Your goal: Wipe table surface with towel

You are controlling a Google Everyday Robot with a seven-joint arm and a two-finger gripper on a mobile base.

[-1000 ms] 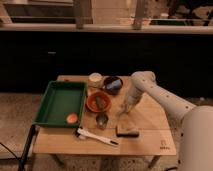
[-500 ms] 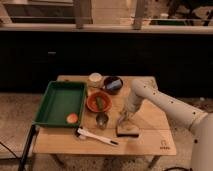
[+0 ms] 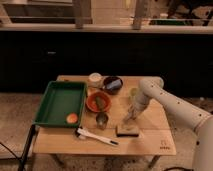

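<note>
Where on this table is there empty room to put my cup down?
Bare wood: the table's right end beyond the towel, and the front right corner. Crowded: the green tray fills the left; a red bowl, dark bowl and metal cup pack the middle; the tool is at the towel.

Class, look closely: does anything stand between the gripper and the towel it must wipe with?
Nothing visible does. The gripper is just behind the towel, at or almost at it. The metal cup and white utensil lie aside, toward the green tray.
</note>
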